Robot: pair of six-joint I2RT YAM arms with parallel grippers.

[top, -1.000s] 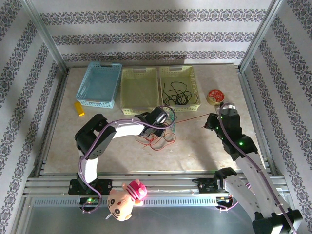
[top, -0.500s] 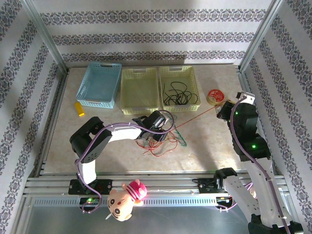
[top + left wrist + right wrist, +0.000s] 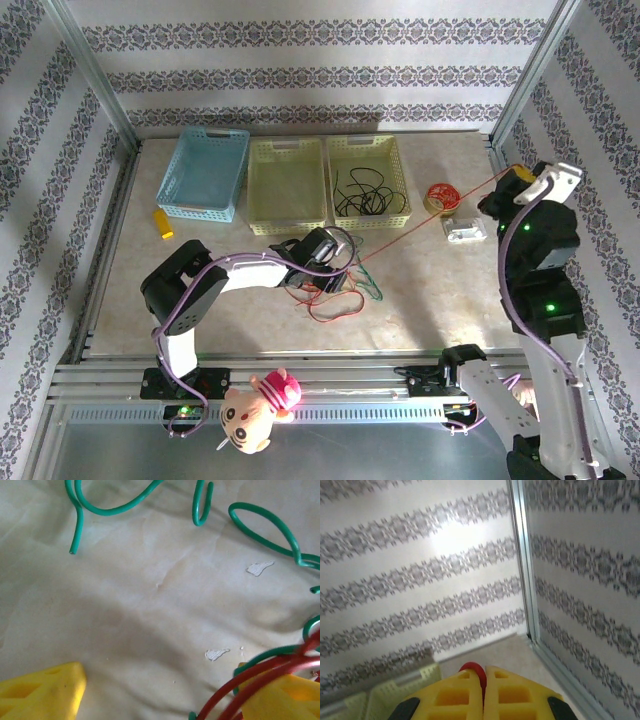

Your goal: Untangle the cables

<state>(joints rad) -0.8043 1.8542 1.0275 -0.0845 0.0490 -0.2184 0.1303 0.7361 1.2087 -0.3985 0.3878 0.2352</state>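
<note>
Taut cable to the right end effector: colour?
Red. The cable shows best in the top external view, stretched diagonally to the right end effector.

Three baskets sit side by side along the back of the table point(image 3: 440, 300): left basket point(image 3: 204, 174), middle basket point(image 3: 287, 185), right basket point(image 3: 368, 150). Some loose cables point(image 3: 362, 195) lie in the right basket. A small block point(image 3: 162, 223) lies left of the row and a spool point(image 3: 440, 195) lies right of it. Just in front of the spool is a flat part point(image 3: 465, 233), can't really tell what. The cable tangle point(image 3: 335, 295) lies in front of the middle basket, under the left gripper point(image 3: 325, 265). One stretched cable point(image 3: 400, 238) runs from there to the right gripper point(image 3: 515, 177), near the right edge. A plush toy point(image 3: 262, 400) sits at the near rail.
</note>
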